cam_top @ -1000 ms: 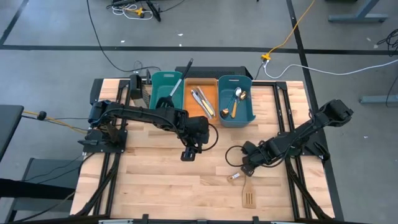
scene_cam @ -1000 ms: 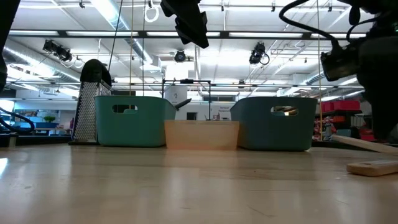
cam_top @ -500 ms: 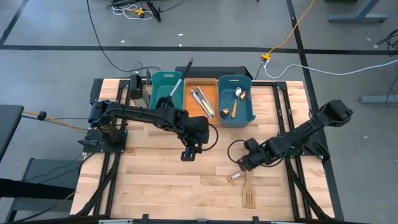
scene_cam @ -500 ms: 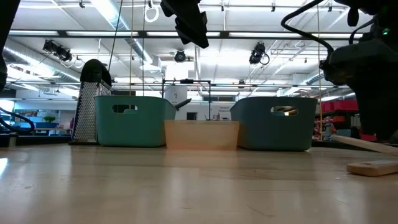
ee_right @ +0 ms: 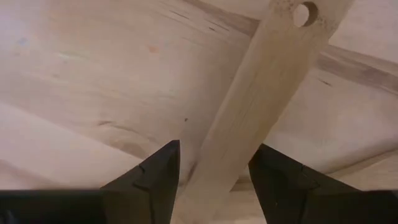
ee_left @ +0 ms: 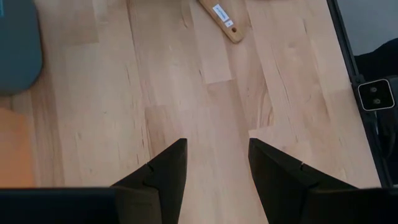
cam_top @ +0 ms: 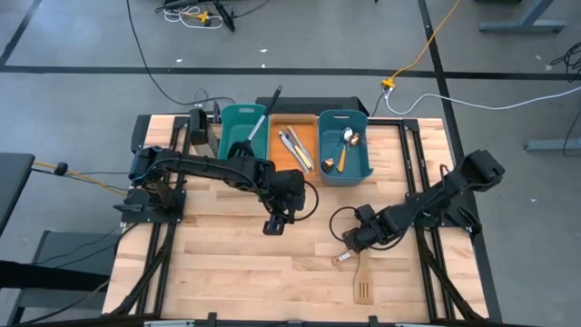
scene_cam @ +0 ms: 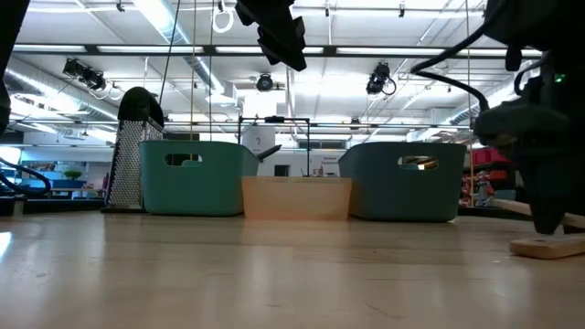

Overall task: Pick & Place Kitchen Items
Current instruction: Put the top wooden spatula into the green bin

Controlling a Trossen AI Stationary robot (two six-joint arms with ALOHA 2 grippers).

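Observation:
A wooden spatula (cam_top: 356, 277) lies flat on the table at the near right, and its handle (ee_right: 261, 93) ends in a hole (ee_right: 305, 12). My right gripper (cam_top: 347, 247) is open and low over that handle. One finger (ee_right: 158, 171) stands on each side of the handle, pointing down, without touching it; the gripper also shows in the low view (scene_cam: 547, 215). My left gripper (cam_top: 273, 225) is open and empty, held high over the table's middle (ee_left: 217, 143). A black slotted spatula (cam_top: 260, 123) leans out of the left teal bin (cam_top: 238, 127).
An orange bin (cam_top: 298, 156) with silver knives and a right teal bin (cam_top: 356, 171) with spoons stand in a row at the far edge. A metal grater (scene_cam: 137, 151) stands left of the bins. Bare wood lies between the two grippers.
My right gripper has come down toward the wooden spatula's handle, its fingers staying open. The spatula has not moved.

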